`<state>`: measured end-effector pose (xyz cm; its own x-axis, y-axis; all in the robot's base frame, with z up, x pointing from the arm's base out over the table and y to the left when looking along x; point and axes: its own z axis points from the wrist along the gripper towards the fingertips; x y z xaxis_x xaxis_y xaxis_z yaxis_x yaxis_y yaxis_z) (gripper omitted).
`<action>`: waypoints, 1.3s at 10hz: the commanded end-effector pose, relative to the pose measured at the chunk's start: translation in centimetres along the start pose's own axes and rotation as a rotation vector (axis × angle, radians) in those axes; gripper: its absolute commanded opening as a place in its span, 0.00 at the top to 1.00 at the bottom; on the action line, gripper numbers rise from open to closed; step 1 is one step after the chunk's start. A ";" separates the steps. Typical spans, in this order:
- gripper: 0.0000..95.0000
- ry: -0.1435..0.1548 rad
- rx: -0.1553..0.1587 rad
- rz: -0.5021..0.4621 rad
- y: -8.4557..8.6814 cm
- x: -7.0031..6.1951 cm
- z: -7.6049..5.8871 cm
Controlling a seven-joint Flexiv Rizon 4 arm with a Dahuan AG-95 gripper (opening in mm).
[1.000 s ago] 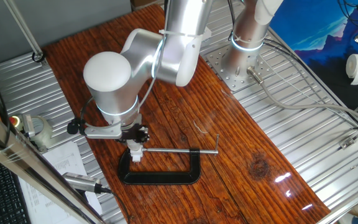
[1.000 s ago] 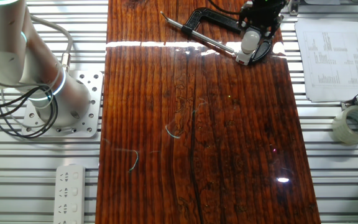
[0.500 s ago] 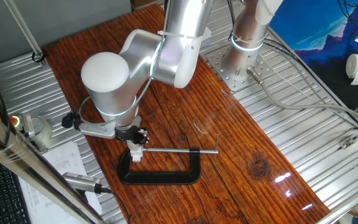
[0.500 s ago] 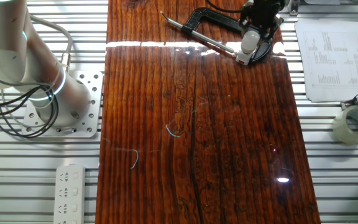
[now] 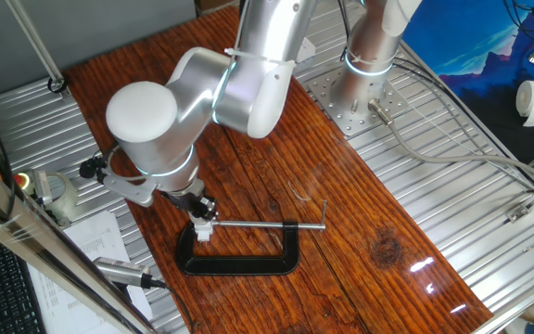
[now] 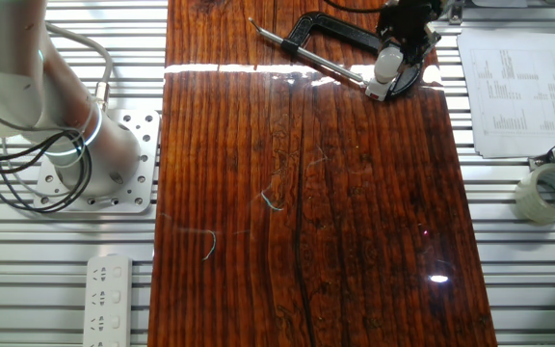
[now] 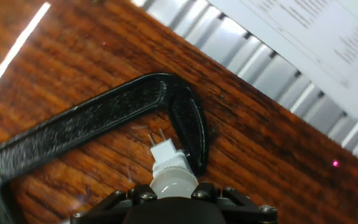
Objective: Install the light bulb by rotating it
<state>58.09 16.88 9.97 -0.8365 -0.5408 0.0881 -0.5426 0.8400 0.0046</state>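
Fingers at the bottom centre of the hand view are closed narrow on the light bulb, whose frosted dome sits between them above a small white socket block. The block hangs above the wooden counter just inside the corner of a black C-clamp. In the other fixed view, the bulb sits at the upper right of the frame, beside the clamp's screw rod.

The clamp lies on the table near one end. The bulb hangs inside its jaw. Paper lies beside the table.
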 end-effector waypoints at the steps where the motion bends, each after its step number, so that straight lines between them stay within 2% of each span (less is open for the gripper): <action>1: 1.00 0.002 -0.004 0.135 0.0 0.2 0.0; 5: 1.00 -0.003 -0.005 0.318 0.0 0.2 0.0; 7: 1.00 -0.011 -0.028 0.414 0.0 0.2 0.0; 8: 1.00 -0.015 -0.045 0.449 0.0 0.2 0.0; 11: 1.00 -0.017 -0.050 0.507 0.0 0.2 0.0; 12: 0.60 -0.013 -0.049 0.536 0.0 0.2 0.0; 13: 0.60 -0.011 -0.048 0.562 -0.1 0.2 0.0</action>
<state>58.06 16.66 9.92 -0.9966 -0.0324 0.0763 -0.0320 0.9995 0.0057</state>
